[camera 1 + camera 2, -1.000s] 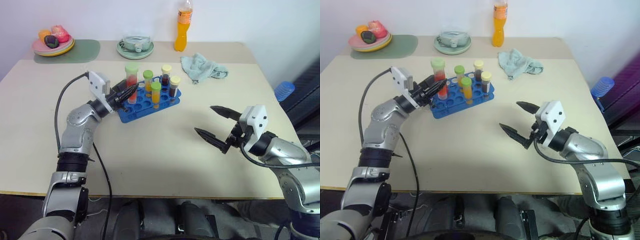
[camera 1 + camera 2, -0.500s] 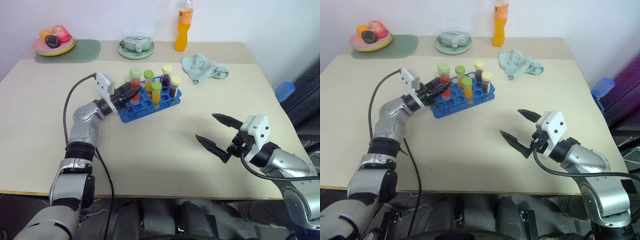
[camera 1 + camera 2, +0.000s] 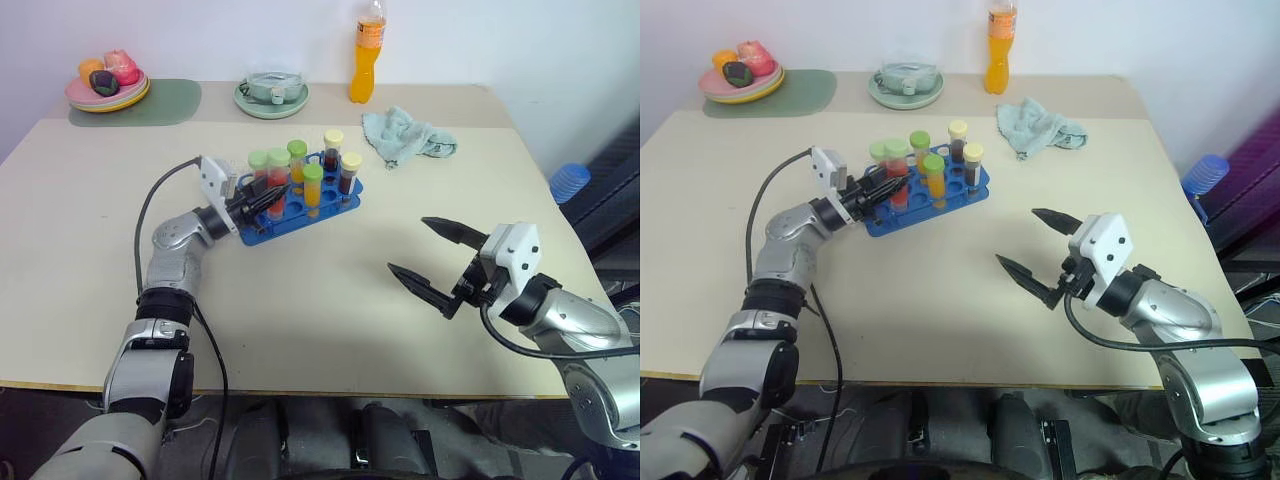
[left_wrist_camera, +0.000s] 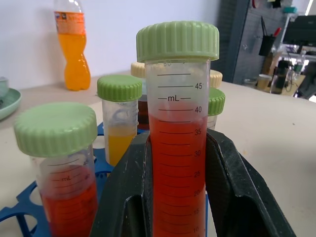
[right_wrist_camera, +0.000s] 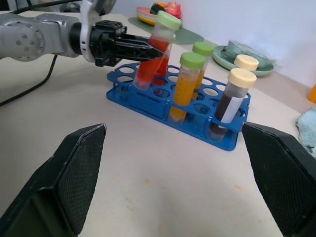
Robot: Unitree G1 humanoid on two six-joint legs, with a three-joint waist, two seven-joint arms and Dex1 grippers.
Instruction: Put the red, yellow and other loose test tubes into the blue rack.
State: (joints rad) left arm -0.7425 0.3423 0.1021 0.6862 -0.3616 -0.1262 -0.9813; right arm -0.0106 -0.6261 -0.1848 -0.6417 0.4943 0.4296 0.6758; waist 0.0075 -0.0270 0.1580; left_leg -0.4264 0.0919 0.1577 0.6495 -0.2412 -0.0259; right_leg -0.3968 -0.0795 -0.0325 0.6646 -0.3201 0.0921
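My left tool (image 3: 268, 194) clamps a clear plastic tube of red liquid with a green cap (image 4: 177, 143), tilted over the bright blue rectangular holed rack (image 3: 300, 212) on the beige worktop (image 3: 320, 300). My right tool (image 3: 430, 255) hangs wide apart, holding nothing, well clear of the rack.

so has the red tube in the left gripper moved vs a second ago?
Yes. The red tube, clamped in the left gripper, has dropped lower into the blue rack, its cap still higher than the neighbouring caps.
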